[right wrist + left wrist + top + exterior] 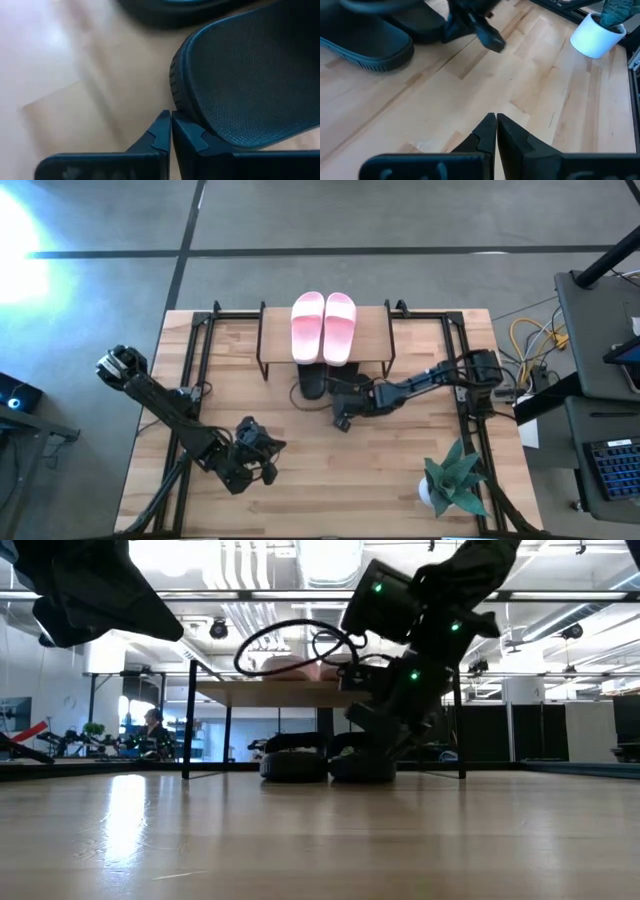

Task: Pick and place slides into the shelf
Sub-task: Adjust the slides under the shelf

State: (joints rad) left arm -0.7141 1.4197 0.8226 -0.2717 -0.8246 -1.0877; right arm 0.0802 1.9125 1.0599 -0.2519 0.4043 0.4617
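Pink slides (323,326) side by side on the shelf (375,340), flat on its plank top, soles down. Black slides on the surface (400,470) at the shelf's front edge: one (311,378) poking out from under the plank below the pink pair, the other just beside it, largely hidden from above by the right arm. Seen level across the surface as two dark low shapes (294,764) and (362,766) sitting between the shelf's thin black legs.

Right pincer (344,418) down low at the black pair, fingers pressed together, pinching nothing; fingertips (170,131) touching the ribbed sole edge of the nearer black slide (255,75), which looks tilted against them. Second black slide (180,9) just beyond, apart.

Left pincer (262,462) parked near the front left of the surface, well apart from the shelf, fingers (496,131) pressed together, empty, hovering over bare wood. Black slide (365,40) and the right pincer's dark tip (487,35) farther off in its view.

White pot (594,36) with a green plant (455,475) at the front right corner.
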